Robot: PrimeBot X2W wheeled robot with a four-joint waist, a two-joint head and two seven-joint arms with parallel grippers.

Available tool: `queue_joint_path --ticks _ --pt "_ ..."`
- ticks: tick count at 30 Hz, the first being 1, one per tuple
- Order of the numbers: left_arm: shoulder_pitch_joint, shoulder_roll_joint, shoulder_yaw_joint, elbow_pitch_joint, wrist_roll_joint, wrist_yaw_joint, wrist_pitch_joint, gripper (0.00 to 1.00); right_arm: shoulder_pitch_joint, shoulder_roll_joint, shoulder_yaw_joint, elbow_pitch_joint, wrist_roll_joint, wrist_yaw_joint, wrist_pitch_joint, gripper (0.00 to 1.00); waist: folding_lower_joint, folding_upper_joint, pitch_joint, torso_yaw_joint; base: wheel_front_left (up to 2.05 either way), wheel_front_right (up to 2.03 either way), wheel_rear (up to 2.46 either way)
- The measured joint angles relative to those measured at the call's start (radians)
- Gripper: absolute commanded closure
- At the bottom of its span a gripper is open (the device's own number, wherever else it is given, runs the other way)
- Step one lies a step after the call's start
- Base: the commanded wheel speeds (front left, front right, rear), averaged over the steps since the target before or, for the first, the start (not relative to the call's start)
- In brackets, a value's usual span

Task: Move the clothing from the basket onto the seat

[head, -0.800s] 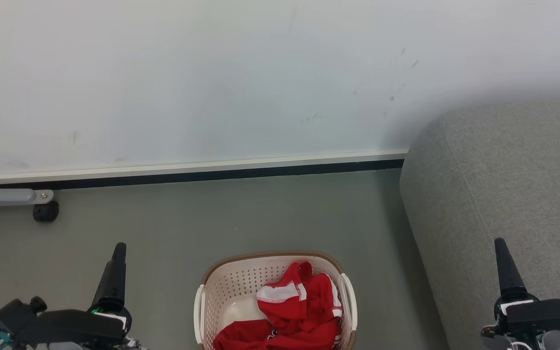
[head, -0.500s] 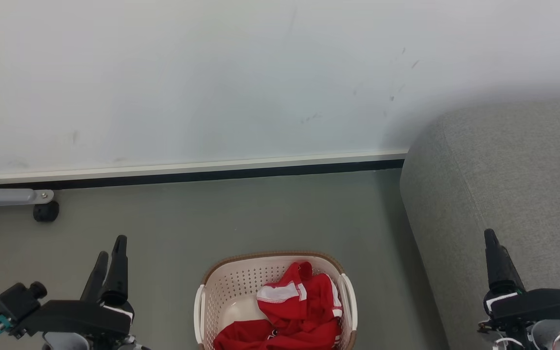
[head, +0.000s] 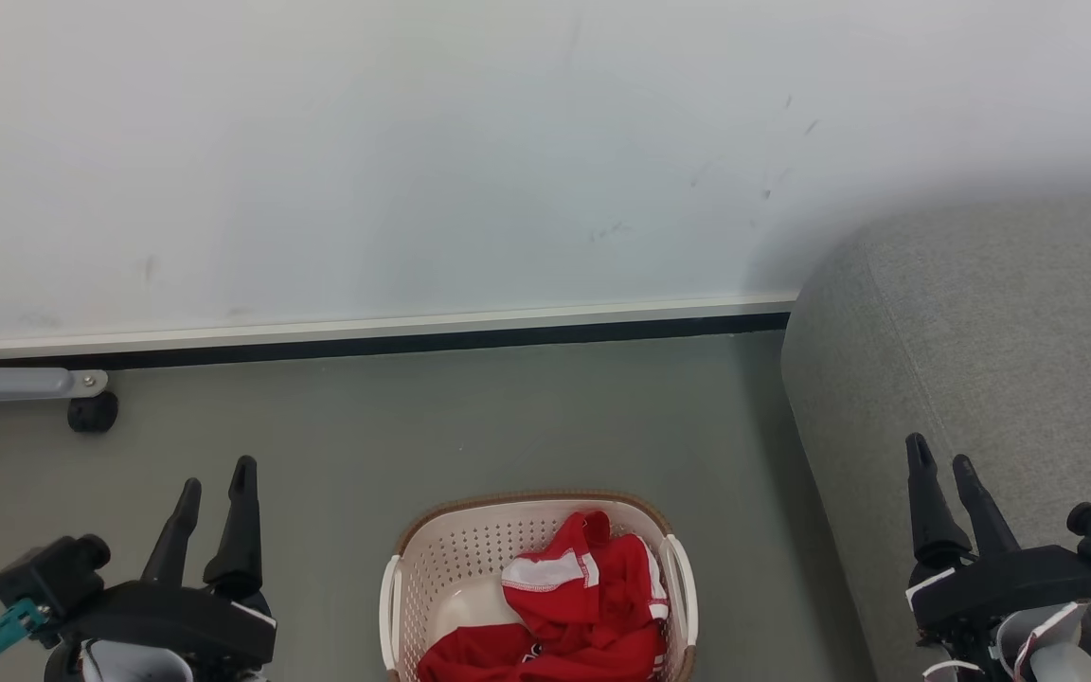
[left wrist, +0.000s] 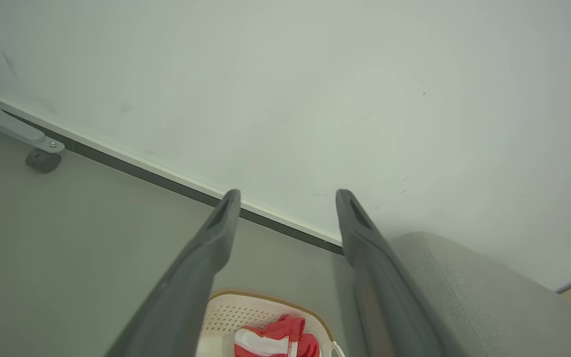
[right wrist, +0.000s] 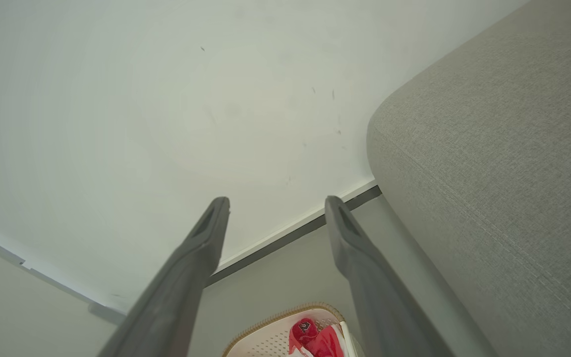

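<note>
The red clothing (head: pixel 583 606) with white trim lies heaped in the cream perforated basket (head: pixel 446 559), which stands on the floor at the bottom centre of the head view. The grey seat (head: pixel 1000 322) rises to the basket's right. My left gripper (head: pixel 217 474) stands open to the left of the basket, empty, fingers pointing up. My right gripper (head: pixel 939 452) stands open in front of the seat's side, also empty. In the left wrist view the basket (left wrist: pixel 246 307) and clothing (left wrist: pixel 275 337) peek between the open fingers; the right wrist view shows the basket (right wrist: pixel 270 337), clothing (right wrist: pixel 315 337) and seat (right wrist: pixel 503 148).
A white wall with a dark baseboard (head: pixel 384 343) runs behind the basket. A grey metal leg with a black caster (head: pixel 91 413) sits at the far left by the wall. Grey floor (head: pixel 508 417) lies between the basket and the wall.
Both grippers have turned about their wrists, so two separate fingers now show on each instead of one. The right gripper has shifted left and slightly up; the basket and clothing have not moved.
</note>
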Motion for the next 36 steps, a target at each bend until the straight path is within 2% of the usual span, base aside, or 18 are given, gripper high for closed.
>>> queue_joint_path --ticks 18,36 --pt "0.0 0.029 -0.049 -0.002 0.222 0.052 -0.03 0.0 -0.021 -0.038 0.093 0.038 -0.234 -0.049 -0.065 0.0 0.0 0.0 0.0 0.002 0.0 0.0 0.0" --pt "0.003 0.044 -0.083 -0.004 0.417 0.102 -0.041 0.0 -0.043 -0.064 0.172 0.082 -0.432 -0.083 -0.13 0.0 0.0 0.0 0.005 0.002 0.0 0.0 0.0"
